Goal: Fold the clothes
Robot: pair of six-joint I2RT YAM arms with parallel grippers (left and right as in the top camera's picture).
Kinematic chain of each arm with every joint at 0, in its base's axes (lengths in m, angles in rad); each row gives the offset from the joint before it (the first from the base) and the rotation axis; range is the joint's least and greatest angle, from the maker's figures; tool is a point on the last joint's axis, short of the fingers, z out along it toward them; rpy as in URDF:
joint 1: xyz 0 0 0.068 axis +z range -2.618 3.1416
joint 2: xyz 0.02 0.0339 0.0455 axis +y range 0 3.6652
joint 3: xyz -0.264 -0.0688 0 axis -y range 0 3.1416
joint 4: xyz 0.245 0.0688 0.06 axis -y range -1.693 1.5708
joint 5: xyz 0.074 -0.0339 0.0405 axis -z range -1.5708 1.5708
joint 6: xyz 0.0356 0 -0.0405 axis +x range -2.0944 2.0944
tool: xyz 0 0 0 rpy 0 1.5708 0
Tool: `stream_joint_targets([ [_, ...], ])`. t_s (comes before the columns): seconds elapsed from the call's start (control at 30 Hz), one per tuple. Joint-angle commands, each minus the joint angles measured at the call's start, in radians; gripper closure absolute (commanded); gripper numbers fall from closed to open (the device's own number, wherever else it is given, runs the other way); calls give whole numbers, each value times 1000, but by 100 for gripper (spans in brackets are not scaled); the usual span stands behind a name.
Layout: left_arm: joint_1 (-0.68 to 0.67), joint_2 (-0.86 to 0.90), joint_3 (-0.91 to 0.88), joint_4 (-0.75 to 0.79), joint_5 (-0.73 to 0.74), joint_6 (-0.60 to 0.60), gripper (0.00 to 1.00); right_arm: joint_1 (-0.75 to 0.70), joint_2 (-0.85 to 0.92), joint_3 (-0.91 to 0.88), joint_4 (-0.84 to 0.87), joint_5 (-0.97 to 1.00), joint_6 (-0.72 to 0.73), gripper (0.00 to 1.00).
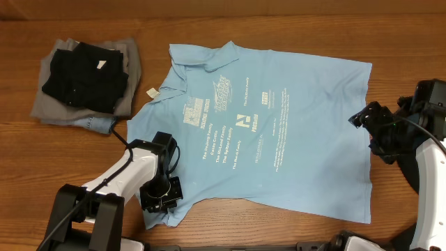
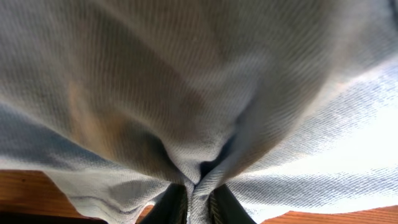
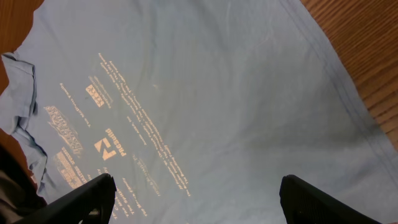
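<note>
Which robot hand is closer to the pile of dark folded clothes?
Left. The left gripper pinches the blue shirt at its sleeve, a short way from the pile. The right gripper hangs open at the shirt's opposite edge, with the whole shirt between it and the pile.

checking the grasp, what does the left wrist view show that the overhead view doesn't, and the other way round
Only the left wrist view: blue shirt fabric bunched into folds and pinched between the left gripper's dark fingers.

Only the overhead view: the whole shirt spread out with its printed lettering, a stack of folded clothes at the far left, and the right gripper at the shirt's right edge.

Both: the shirt, the left gripper and bare wooden table.
</note>
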Motion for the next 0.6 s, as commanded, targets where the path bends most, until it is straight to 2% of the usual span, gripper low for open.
stream_joint_targets([
  [0.0, -6, 15, 33, -12, 13, 34, 91, -29, 0, -3, 11, 55, 12, 11],
  [0.27, -6, 14, 222, -127, -44, 100, 93, -245, 0, -5, -119, 61, 27, 11],
  [0.37, -6, 14, 257, -133, -43, 112, 92, -264, 0, -29, -142, 63, 27, 11],
  [0.57, -6, 14, 277, -132, -44, 140, 91, -263, 0, -174, -83, 106, 19, 11],
])
